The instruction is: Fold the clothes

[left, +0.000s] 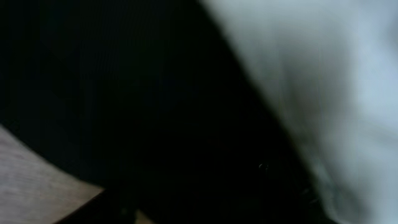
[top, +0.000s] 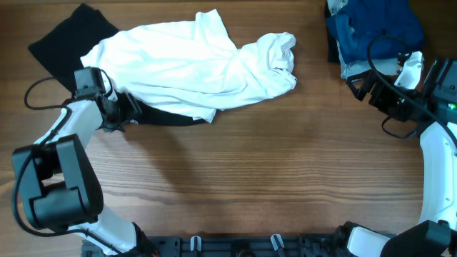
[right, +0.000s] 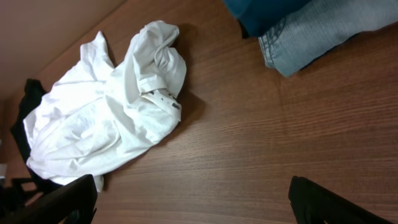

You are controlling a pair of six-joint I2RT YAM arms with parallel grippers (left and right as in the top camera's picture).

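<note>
The clothes, a crumpled white T-shirt (top: pixel 193 68), lie at the back left of the table, with a black strip (top: pixel 168 116) showing along the near edge. My left gripper (top: pixel 127 114) sits at the shirt's lower left edge, against that black strip. The left wrist view is dark and blurred, with white fabric (left: pixel 336 93) on the right and black fabric (left: pixel 155 93) filling the middle, so its fingers cannot be made out. My right gripper (top: pixel 364 87) hangs at the far right, well away from the shirt (right: pixel 106 118). It stands wide open (right: pixel 199 211) over bare wood.
A black cloth (top: pixel 71 39) lies under the shirt's back left corner. Dark blue (top: pixel 378 28) and pale blue denim (right: pixel 317 34) garments are piled at the back right, just behind the right gripper. Wooden tabletop (top: pixel 271 171) stretches across the front.
</note>
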